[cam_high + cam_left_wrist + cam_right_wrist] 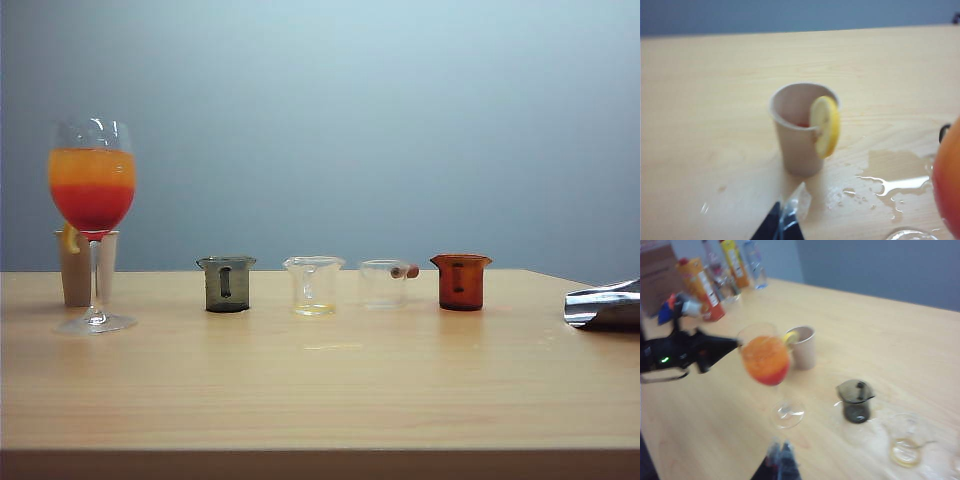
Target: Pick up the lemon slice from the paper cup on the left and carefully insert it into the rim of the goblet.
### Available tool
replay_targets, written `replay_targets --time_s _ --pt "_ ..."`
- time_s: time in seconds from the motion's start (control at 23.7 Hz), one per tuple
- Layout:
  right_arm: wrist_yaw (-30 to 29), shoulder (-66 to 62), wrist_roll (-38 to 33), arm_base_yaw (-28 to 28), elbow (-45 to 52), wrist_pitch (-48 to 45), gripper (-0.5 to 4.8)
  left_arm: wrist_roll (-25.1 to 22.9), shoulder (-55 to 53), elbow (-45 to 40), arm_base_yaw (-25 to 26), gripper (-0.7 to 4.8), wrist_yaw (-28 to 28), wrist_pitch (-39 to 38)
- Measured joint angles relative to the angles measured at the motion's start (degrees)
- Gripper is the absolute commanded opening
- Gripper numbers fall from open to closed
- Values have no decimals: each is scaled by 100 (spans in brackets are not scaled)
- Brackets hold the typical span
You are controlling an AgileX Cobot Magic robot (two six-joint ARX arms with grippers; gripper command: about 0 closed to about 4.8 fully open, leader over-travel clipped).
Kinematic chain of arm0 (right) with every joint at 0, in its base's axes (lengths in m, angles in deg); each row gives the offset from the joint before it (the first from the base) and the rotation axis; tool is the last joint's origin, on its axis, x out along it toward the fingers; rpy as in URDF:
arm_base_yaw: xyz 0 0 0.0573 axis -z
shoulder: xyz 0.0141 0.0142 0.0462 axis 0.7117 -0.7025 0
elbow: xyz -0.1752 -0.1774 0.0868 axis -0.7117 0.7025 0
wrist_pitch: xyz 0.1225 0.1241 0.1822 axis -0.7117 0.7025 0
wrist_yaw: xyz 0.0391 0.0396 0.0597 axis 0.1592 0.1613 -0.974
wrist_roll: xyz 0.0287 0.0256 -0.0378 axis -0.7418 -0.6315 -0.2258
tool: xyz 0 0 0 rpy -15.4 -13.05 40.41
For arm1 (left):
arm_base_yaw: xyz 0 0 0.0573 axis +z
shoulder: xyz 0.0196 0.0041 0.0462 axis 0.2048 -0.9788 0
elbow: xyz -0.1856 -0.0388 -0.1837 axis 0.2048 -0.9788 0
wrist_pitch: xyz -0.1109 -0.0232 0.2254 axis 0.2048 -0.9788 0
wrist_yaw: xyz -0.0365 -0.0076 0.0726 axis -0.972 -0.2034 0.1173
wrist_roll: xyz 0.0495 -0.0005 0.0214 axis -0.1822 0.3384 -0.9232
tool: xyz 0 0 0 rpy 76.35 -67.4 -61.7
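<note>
While the lemon slice (825, 126) is being carried upright on the paper cup (799, 145) rim, it is being faced by the closed left end effector (785, 225), the nearer one; the right end effector (780, 462) is being seen closed too.

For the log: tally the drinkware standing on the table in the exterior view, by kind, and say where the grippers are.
Goblet: 1
Paper cup carrying the lemon slice: 1
Small beakers, grey, clear, clear with brown handle, amber: 4
Total: 6
Left gripper shut, short of the paper cup; right gripper high above the table, closed.
</note>
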Motion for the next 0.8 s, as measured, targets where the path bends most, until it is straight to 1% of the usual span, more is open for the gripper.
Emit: replay_targets --time_s 0.04,0.13,0.25,0.3,0.34,0.42,0.46,0.51,0.68,0.72,0.76,0.8 --pt "22 -205 70 -175 -129 11 -6 -166 -256 131 11 -5 -201 52" --pt "-31 -549 188 -321 -396 -22 -6 -221 -793 459 39 -5 -544 98" --pt "-131 -898 271 -334 -610 -55 -6 -223 -1158 667 -72 -5 -726 111" --pt "-140 -955 273 -341 -619 -57 -6 -225 -1237 675 -151 -5 -800 302" --pt "-162 -964 273 -345 -619 -76 -6 -225 -1298 675 -282 -5 -754 444" --pt "-170 -968 275 -345 -621 -118 -6 -225 -1384 688 -474 -5 -483 645" --pt "-177 -975 275 -345 -623 -111 -6 -223 -1419 715 -581 -5 -251 680" --pt "-175 -992 275 -343 -623 -94 -6 -179 -1447 728 -693 -4 103 728" --pt "-179 -992 275 -343 -623 -68 -6 -79 -1593 730 -892 -1 732 872" --pt "-179 -992 275 -343 -623 -70 -6 -72 -1609 730 -892 0 763 927" --pt "-179 -992 275 -343 -621 -68 -6 -70 -1613 730 -887 5 811 981" --pt "-179 -992 275 -343 -621 -70 -6 -70 -1613 730 -885 50 824 1019"
